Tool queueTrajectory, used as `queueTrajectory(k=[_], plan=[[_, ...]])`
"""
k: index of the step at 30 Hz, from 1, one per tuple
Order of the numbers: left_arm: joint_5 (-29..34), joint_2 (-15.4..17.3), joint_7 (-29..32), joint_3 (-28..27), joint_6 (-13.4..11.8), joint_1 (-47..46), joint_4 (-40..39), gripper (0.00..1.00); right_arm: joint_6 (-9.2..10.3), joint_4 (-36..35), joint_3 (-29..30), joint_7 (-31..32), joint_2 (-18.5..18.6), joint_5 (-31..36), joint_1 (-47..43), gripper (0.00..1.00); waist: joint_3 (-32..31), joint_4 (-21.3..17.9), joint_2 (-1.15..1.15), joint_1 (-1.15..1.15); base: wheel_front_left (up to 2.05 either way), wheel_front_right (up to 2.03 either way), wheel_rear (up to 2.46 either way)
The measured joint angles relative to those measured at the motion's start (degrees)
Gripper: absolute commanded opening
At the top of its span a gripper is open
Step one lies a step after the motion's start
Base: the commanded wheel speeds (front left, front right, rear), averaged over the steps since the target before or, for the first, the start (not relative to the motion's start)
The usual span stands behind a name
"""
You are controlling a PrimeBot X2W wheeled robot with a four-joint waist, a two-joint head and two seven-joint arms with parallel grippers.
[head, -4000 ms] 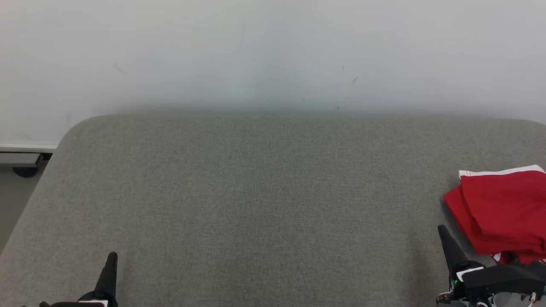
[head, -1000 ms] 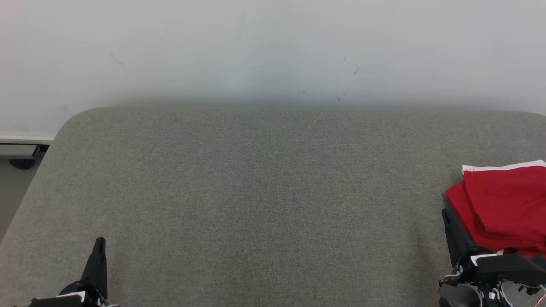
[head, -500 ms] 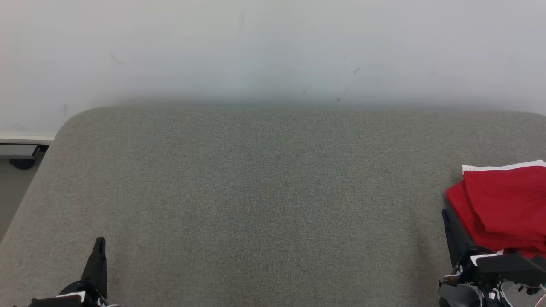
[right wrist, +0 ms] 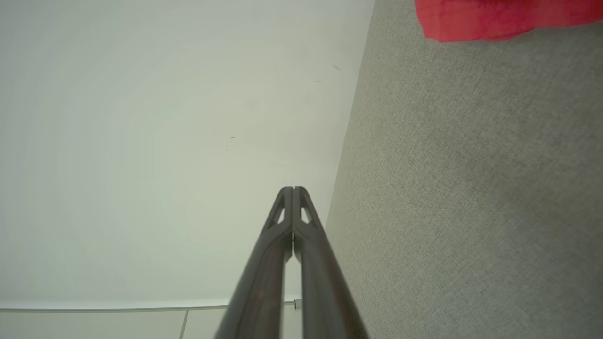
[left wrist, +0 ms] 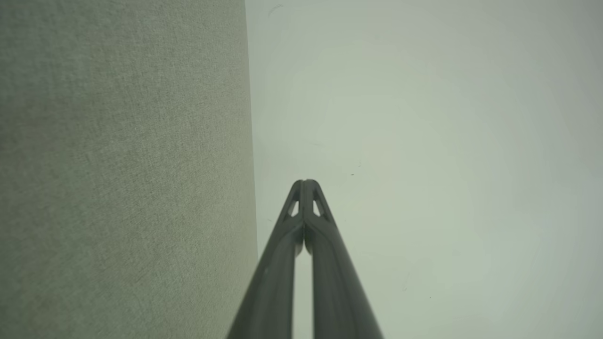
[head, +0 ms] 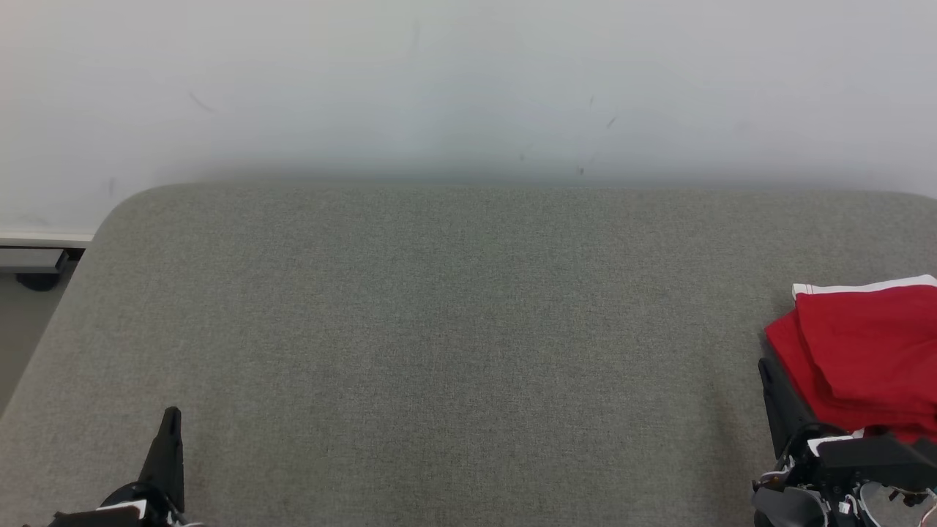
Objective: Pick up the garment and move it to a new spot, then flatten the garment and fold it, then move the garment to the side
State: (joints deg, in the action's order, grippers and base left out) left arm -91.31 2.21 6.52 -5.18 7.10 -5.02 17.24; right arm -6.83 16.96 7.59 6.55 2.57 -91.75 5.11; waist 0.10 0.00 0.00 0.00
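At the far left a strip of floor [head: 22,344] shows past the rounded corner of the grey padded table [head: 439,329], and behind it all stands a plain pale wall [head: 468,88]. The left gripper [head: 173,419] sits low at the near left edge of the table, its two dark fingers pressed tight together with nothing between them. Its own wrist view shows the tips meeting against the wall. The broad middle of the table holds nothing but its grey weave.

Over on the right, the right gripper [head: 766,367] is clenched in the same way and grasps nothing. Its fingers point up the table just beside the left edge of the garment [head: 864,359]. From the head view I cannot tell whether finger and cloth touch, but the right wrist view shows grey table between the tips and the red fabric.

The garment is red with a white band along its far edge. It lies in a layered stack at the right-hand side of the table, running out past the edge of the head view.

To my eye the folding is finished and the garment is already set aside, so the task looks to be at its close — both arms seem parked. If any move is left, it is a clean retreat. The right arm should draw back without brushing the stack, since a snagged layer would undo the fold. If the stack needs a last nudge, that gripper would first have to open.
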Motion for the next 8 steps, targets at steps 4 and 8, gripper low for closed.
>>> queueTrajectory(k=[4, 8], plan=[[0.0, 0.0, 0.0, 0.0, 0.0, 0.0, 0.0, 0.0, 0.0, 0.0, 0.0, 0.0, 0.0, 0.0, 0.0, 0.0, 0.0, 0.0, 0.0, 0.0, 0.0, 0.0, 0.0], [0.0, 0.0, 0.0, 0.0, 0.0, 0.0, 0.0, 0.0, 0.0, 0.0, 0.0, 0.0, 0.0, 0.0, 0.0, 0.0, 0.0, 0.0, 0.0, 0.0, 0.0, 0.0, 0.0]])
